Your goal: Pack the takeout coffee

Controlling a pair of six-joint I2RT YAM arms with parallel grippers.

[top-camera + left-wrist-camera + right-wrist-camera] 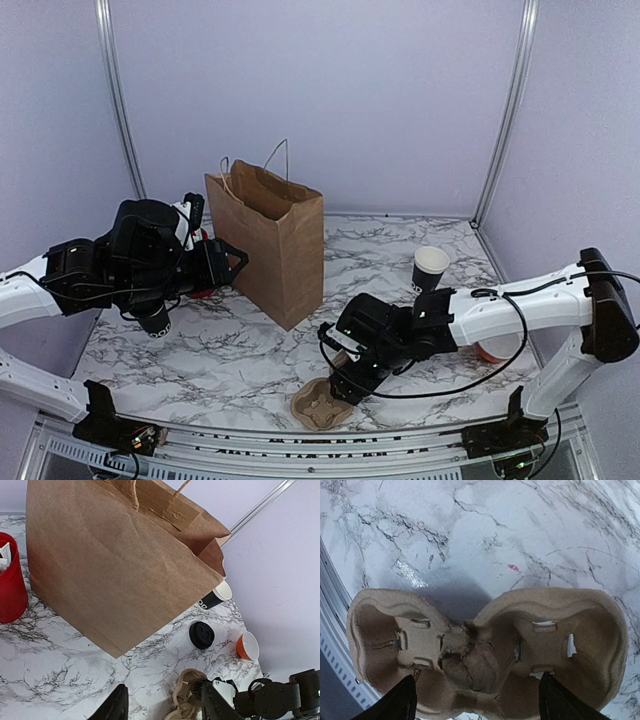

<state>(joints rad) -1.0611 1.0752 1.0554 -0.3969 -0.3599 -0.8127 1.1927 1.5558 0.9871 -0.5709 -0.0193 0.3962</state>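
The takeout coffee [155,320], a small black cup with white print low on its side, stands at the left under my left arm, which hides its top. It does not show in the wrist views. My left gripper [238,266] is open and empty, held above the table beside the brown paper bag [270,240]; its view [165,707] looks down on the bag [120,565]. My right gripper [347,385] is open, low over a brown moulded cup carrier [320,405], with its fingers [400,702] astride the carrier's near middle [485,645].
An open black cup with a white rim [430,268] stands right of the bag, also in the left wrist view [215,596]. A loose black lid [201,634] and an orange cup [247,646] lie near it. A red container [11,580] stands left of the bag.
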